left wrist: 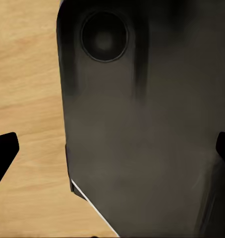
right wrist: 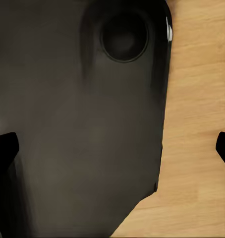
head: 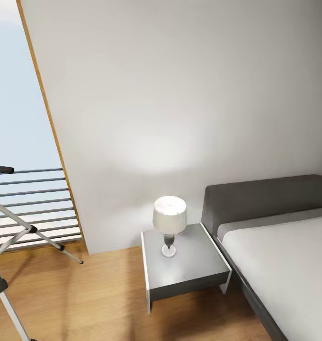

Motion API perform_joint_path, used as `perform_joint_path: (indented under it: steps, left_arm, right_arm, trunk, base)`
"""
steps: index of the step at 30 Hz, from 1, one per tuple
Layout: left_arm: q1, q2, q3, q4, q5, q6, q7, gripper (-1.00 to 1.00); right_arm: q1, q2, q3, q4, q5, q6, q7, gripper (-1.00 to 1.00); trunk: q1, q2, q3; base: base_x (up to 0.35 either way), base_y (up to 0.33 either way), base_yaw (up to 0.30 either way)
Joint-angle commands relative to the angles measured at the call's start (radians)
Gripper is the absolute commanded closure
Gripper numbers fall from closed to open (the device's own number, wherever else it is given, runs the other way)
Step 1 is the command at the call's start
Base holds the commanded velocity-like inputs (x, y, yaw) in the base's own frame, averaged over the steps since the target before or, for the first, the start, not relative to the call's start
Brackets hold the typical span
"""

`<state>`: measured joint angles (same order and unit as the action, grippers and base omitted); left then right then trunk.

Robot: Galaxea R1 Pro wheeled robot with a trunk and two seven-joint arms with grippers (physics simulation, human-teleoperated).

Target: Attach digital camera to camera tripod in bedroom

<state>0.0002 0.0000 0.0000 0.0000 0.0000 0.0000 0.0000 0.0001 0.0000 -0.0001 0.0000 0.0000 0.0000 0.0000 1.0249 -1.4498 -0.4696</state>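
Where wood floor (head: 85, 293) spreads, silver tripod (head: 9, 303) — slender legs

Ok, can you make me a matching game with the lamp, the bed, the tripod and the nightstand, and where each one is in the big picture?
Things:
1. lamp
2. bed
3. tripod
4. nightstand

Places:
A. at the left edge, by the window railing
B. on top of the nightstand
C. along the right side, against the wall
D. between the window and the bed

Pairs: 1-B, 2-C, 3-A, 4-D
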Motion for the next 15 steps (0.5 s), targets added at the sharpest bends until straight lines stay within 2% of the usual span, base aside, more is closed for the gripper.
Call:
perform_joint_path:
  steps: [1,3,9,15]
  left_arm:
    - [0.0,0.0,0.0,0.0,0.0,0.0,0.0,-1.0]
    - [-0.002,-0.009,-0.004,-0.002,0.005,-0.003,-0.003,-1.0]
    - [-0.001,-0.009,-0.004,-0.002,0.005,-0.003,-0.003,-1.0]
    - [0.0,-0.009,0.005,-0.034,0.025,-0.028,-0.002,-1.0]
  right_arm:
    - [0.0,0.0,0.0,0.0,0.0,0.0,0.0,-1.0]
    - [-0.002,-0.002,-0.006,-0.002,-0.009,-0.002,0.006,-1.0]
    - [-0.002,-0.002,-0.005,-0.002,-0.009,-0.002,0.005,-1.0]
    - [-0.002,-0.002,-0.003,-0.002,-0.009,-0.025,0.003,-1.0]
  trunk:
    - [0.0,0.0,0.0]
    - [0.0,0.0,0.0]
    - [0.0,0.0,0.0]
    - [0.0,0.0,0.0]
  base:
    - [0.0,0.0,0.0]
    - [0.0,0.0,0.0]
    - [0.0,0.0,0.0]
    - [0.0,0.0,0.0]
